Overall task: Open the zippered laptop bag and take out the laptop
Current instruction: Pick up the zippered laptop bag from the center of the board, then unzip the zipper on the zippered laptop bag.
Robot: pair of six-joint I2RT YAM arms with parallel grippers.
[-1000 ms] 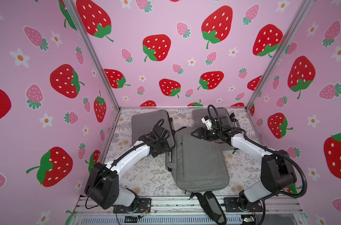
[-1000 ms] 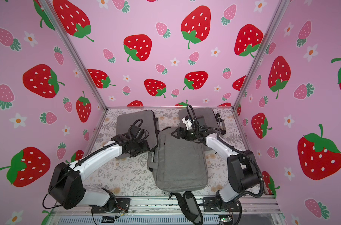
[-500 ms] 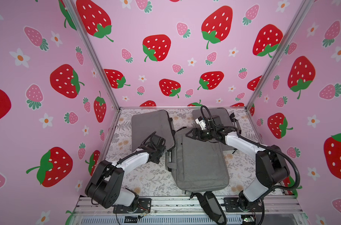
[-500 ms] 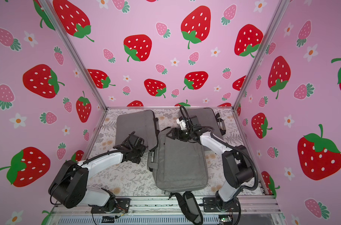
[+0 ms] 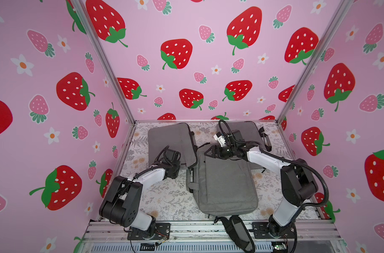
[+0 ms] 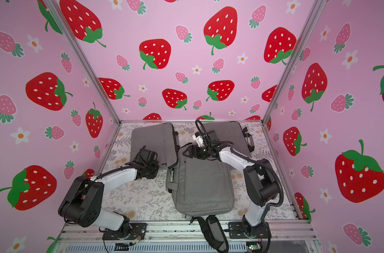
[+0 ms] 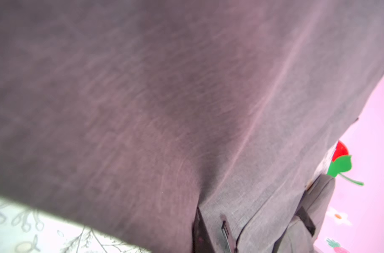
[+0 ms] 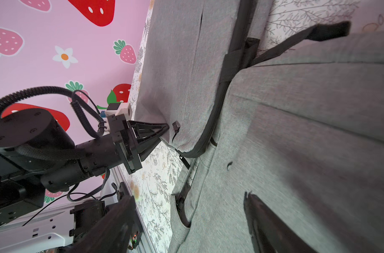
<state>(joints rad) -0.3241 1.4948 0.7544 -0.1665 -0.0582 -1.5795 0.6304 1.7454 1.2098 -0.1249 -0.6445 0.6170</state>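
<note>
Our left arm (image 5: 146, 176) low, elbow folded, forearm reaching forward | our left gripper (image 8: 164, 128) tips pinched together | our right arm (image 5: 266, 159) extended, forearm angled toward our left | our right gripper (image 5: 209, 151) jaws spread apart

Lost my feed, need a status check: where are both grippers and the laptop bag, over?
Left gripper jaws shut on rear-left bag corner, by zipper pull. Right gripper open over centre bag. No laptop out. Nothing blocking.

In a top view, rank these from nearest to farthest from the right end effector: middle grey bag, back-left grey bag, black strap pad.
1. middle grey bag, under the right end effector.
2. back-left grey bag, just beside.
3. black strap pad, at the front rail.
</note>
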